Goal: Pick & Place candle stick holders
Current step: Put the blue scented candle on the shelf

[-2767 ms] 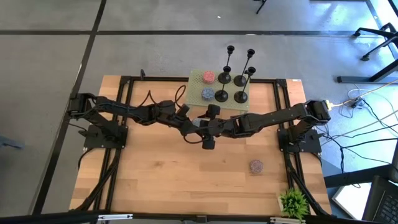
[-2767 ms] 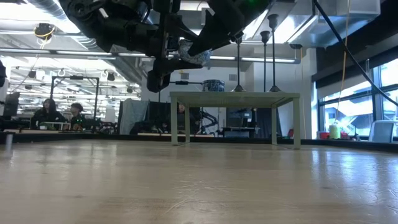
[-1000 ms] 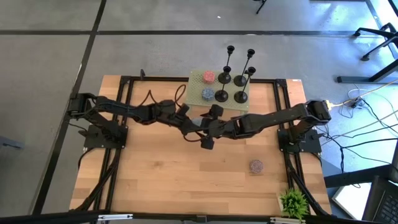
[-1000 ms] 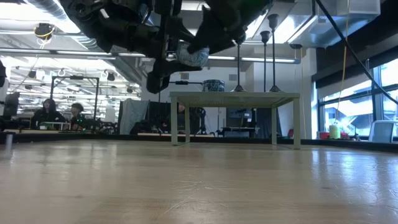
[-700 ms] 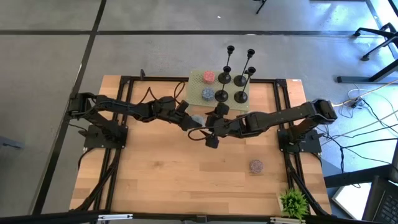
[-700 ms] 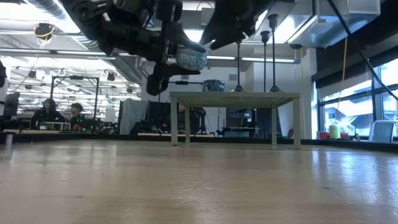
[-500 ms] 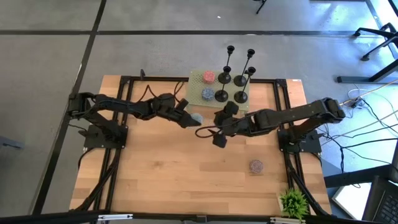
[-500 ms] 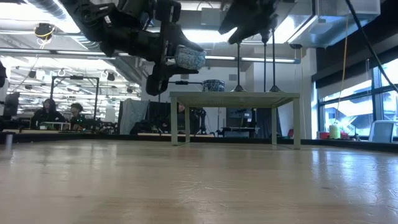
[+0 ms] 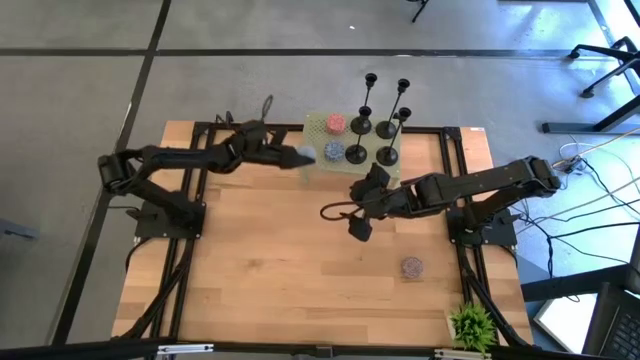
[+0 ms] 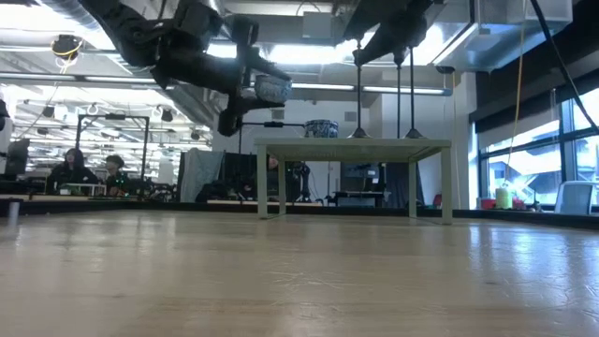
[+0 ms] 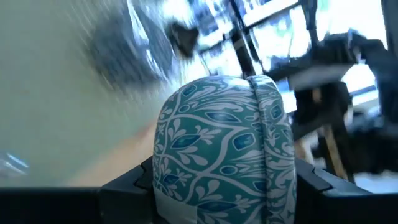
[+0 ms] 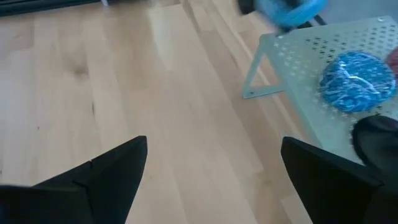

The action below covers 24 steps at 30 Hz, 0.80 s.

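Note:
Several black candle stick holders (image 9: 386,155) stand on their round bases on a pale green perforated stand (image 9: 318,137) at the table's far edge; their stems show in the low view (image 10: 358,89). My left gripper (image 9: 297,157) is shut on a round teal-patterned tin (image 11: 224,149), in the air just left of the stand. My right gripper (image 9: 360,205) hovers open over the table, near side of the stand, with nothing between its fingers (image 12: 106,171). My left gripper pinches the teal-patterned tin by two opposite sides (image 11: 163,180) between its two fingers. The fingers come nearly level from the table's left. The tin (image 10: 271,89) is lifted clear, high above the table and higher than the stand's top.
A red tin (image 9: 335,123) and a blue patterned tin (image 12: 357,81) lie on the stand beside the holders. Another patterned tin (image 9: 412,266) lies on the wood at the near right. A small green plant (image 9: 472,325) stands at the near right corner.
My left gripper has swung toward the table's far edge and the stand, carrying the teal-patterned tin clear of the table. My right gripper has let go of the tin, drawn back toward the table's right edge, risen a little and rolled.

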Each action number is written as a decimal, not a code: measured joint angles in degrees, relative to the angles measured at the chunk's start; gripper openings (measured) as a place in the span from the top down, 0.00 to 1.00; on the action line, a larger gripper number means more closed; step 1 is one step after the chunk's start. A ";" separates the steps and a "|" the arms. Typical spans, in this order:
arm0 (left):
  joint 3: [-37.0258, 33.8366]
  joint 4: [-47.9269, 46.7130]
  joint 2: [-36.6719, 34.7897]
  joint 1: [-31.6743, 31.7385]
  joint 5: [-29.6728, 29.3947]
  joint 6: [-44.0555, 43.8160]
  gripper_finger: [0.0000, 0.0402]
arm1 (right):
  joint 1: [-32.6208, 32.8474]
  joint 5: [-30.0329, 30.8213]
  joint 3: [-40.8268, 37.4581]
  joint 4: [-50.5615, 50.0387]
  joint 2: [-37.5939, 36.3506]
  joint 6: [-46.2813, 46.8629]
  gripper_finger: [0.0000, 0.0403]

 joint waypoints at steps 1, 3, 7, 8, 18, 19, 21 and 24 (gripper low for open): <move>0.01 -0.06 -0.12 1.36 -0.23 0.23 0.51 | 0.00 -0.16 0.00 -0.01 0.00 0.00 0.07; 0.01 -1.49 -0.18 3.99 -0.51 0.12 0.51 | 0.00 -0.14 0.00 0.07 0.02 0.00 0.07; 0.02 -5.20 1.15 8.24 -0.86 2.62 0.51 | -0.15 -0.05 0.04 1.13 0.68 -0.02 0.07; -0.02 -5.52 1.59 9.00 -0.86 3.37 0.51 | -0.17 0.11 0.00 0.81 0.74 -0.02 0.07; -0.02 -5.38 2.20 9.95 -0.54 9.14 0.51 | -1.40 0.49 0.04 4.96 0.87 -0.02 0.07; -0.02 -5.61 2.20 9.92 -0.59 9.17 0.51 | -1.69 0.48 0.04 5.48 1.04 -0.02 0.07; -0.01 -5.79 2.20 9.69 -0.62 9.22 0.50 | -2.42 0.64 0.04 6.33 1.29 -0.04 0.07; -0.02 -5.70 2.20 9.58 -0.62 9.22 0.49 | -3.63 2.42 0.04 8.71 1.53 -0.04 0.07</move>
